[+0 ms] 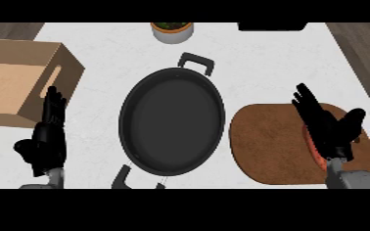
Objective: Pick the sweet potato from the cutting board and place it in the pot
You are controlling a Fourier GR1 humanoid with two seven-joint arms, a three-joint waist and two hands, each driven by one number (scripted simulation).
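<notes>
Two hands are showing in the head view. My right hand (pixel 329 127) is hovering over the cutting board (pixel 271 147), fingers (pixel 305 99) straight and spread, thumb out to the side, holding nothing. The sweet potato (pixel 315 152) is lying on the board directly beneath that palm; only a thin orange sliver is peeking out at the hand's left edge, so I cannot tell how it is lying or how long it is.

Risk 1: I am closing blind. With the hand hiding most of the sweet potato, the fingers could be curling over one end only, and a rounded, tapering thing would likely be rolling or squirting out sideways across the board.

Risk 2: the transfer. The pot (pixel 172 121) is sitting just left of the board, rim close to the board's edge (no gap worth trusting). A low carry could be clipping that rim and shoving the pot.

Risk 3: the pot's handles, one at the far side (pixel 196 61) and one at the near side (pixel 124 176), are sticking out; neither seems to be lying in the straight path from the board.

Surroundings: my left hand (pixel 47 139) is resting open at the lower left, beside a cardboard box (pixel 33 80). A small potted plant (pixel 172 31) is standing beyond the pot, well clear. Nothing is lying between board and pot on the white surface (pixel 274 63).
</notes>
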